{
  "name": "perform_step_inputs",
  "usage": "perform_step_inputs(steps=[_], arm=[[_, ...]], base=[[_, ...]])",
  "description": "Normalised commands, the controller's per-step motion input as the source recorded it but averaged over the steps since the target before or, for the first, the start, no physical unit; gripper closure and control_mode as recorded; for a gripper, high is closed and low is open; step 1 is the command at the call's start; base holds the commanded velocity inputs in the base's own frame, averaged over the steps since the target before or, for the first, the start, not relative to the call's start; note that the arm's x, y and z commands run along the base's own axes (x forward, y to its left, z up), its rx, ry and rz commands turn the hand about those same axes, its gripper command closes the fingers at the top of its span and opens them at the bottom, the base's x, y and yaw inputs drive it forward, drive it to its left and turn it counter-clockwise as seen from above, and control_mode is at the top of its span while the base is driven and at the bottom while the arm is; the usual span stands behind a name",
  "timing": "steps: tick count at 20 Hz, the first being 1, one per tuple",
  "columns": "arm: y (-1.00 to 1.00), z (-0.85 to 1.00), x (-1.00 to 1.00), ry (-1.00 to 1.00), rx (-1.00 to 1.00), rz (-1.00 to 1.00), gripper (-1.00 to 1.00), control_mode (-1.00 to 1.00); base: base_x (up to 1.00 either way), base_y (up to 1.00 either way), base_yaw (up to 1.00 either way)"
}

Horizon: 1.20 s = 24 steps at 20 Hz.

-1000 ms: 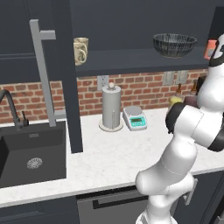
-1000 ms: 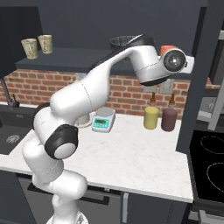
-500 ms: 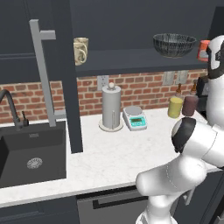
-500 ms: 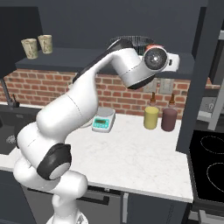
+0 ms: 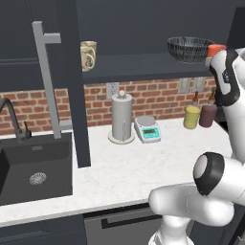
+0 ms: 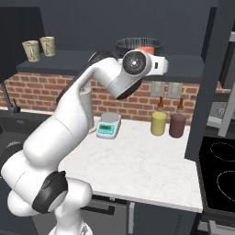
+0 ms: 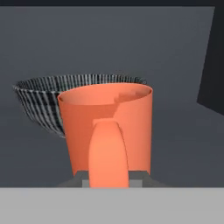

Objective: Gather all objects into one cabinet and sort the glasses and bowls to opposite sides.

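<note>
A bright orange mug (image 7: 107, 131) sits with its handle toward the hand camera, and my gripper (image 7: 109, 180) is shut on that handle. Just behind it to the left is the wide dark ribbed bowl (image 7: 39, 103). In the left base view the orange mug (image 5: 215, 49) hangs at shelf height right of the bowl (image 5: 190, 49), over the navy cabinet's shelf (image 5: 139, 64). Whether the mug rests on the shelf, I cannot tell. A beige patterned mug (image 5: 88, 55) stands at the shelf's left end. In the right base view, two beige cups (image 6: 31, 50) (image 6: 47, 46) stand there.
The cabinet door with its long grey bar handle (image 5: 45, 81) stands open at the left. On the counter below are a paper-towel holder (image 5: 121, 117), a scale (image 5: 147, 129), a yellow bottle (image 5: 192, 116) and a maroon bottle (image 5: 207, 115). The sink (image 5: 33, 167) lies left, the stove (image 6: 220, 170) right.
The hand has carried the orange mug leftward along the shelf, closer to the ribbed bowl. The arm's elbow has swung with it. The cups and the bowl stay put.
</note>
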Motion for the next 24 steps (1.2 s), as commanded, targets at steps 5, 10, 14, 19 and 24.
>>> perform_step_inputs(steps=[5, 10, 14, 19, 24], arm=[[0.65, 0.1, -0.19, 0.0, -0.02, 0.0, 1.0, -1.0], [0.68, 0.17, -0.22, 0.0, -0.02, 0.01, 1.0, -1.0], [0.55, 0.19, -0.09, 0.0, 0.0, 0.06, 1.0, -1.0], [0.47, 0.11, -0.02, 0.0, 0.0, 0.11, 1.0, -1.0], [0.52, 0.02, 0.0, 0.04, 0.0, 0.16, 1.0, -1.0]], base=[[0.0, 0.0, 0.0], [0.0, 0.0, 0.0], [0.0, 0.0, 0.0], [0.0, 0.0, 0.0], [0.0, 0.0, 0.0]])
